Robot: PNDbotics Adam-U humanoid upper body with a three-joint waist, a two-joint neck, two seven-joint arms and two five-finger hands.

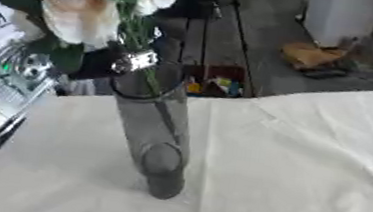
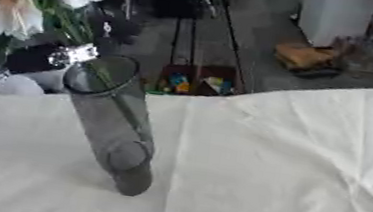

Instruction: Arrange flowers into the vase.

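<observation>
Vase: tall smoky-grey transparent glass cylinder vase (image 1: 153, 134), upright on the cream cloth-covered table (image 1: 287, 180), mouth directly under the fingers
Flowers: bunch of cream and peach blooms with green leaves (image 1: 87, 1); thin green stems (image 1: 145, 70) run down past the fingers into the vase mouth
Left hand: black and silver left hand (image 2: 50, 57) just above the rim on its left; fingers are closed around the stems
Right hand: out of sight
Open room: bare cloth right of the fingers and vase; table's far edge just behind the rim
</observation>
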